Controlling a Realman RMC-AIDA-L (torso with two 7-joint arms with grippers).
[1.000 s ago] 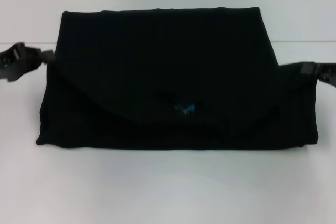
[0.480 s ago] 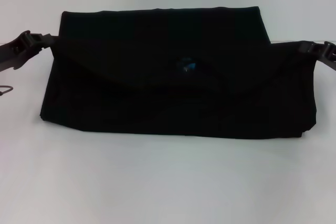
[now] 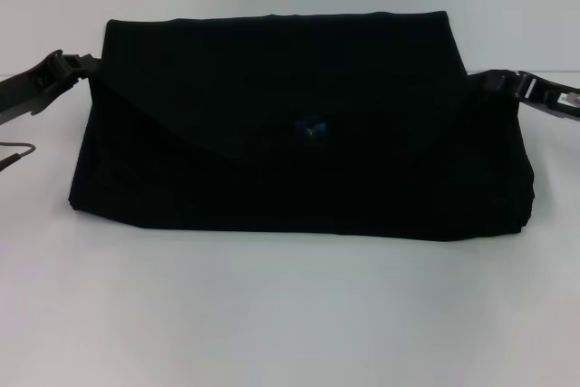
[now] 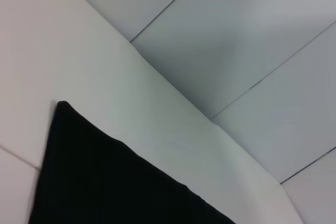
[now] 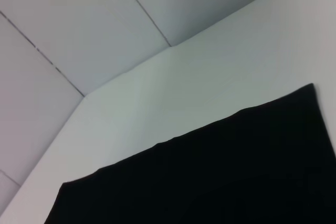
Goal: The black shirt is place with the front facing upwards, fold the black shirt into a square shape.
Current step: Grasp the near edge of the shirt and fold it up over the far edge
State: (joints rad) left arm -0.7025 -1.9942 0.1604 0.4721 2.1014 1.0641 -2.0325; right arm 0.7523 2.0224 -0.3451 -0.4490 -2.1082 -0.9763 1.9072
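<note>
Nearest us in the head view, bare white table [image 3: 290, 314] ran up to the front fold of the black shirt [image 3: 272, 70]. The shirt sat across the middle of the table as a wide band, its near layer doubled up over the rest. On that raised layer we could make out the small blue neck label [image 3: 314, 128]; whatever is printed on it was too small for us to read, and no lettering on the shirt's front was on show.

Somewhat below the shirt's upper corners our left gripper [image 3: 83, 66] touched the shirt's left side and our right gripper [image 3: 497, 80] touched its right side. Each looked pinched on the cloth edge, with the fabric drawn up toward it.

A thin dark cable [image 3: 16, 153] curved in at the left edge of the picture, below our left arm.

Only the wrist views showed the tiled floor [image 4: 236, 30] beyond the table's edge. The left wrist view caught one pointed corner of the shirt against the white surface. The right wrist view took in a long straight edge of it. Neither showed any fingers or the label.
</note>
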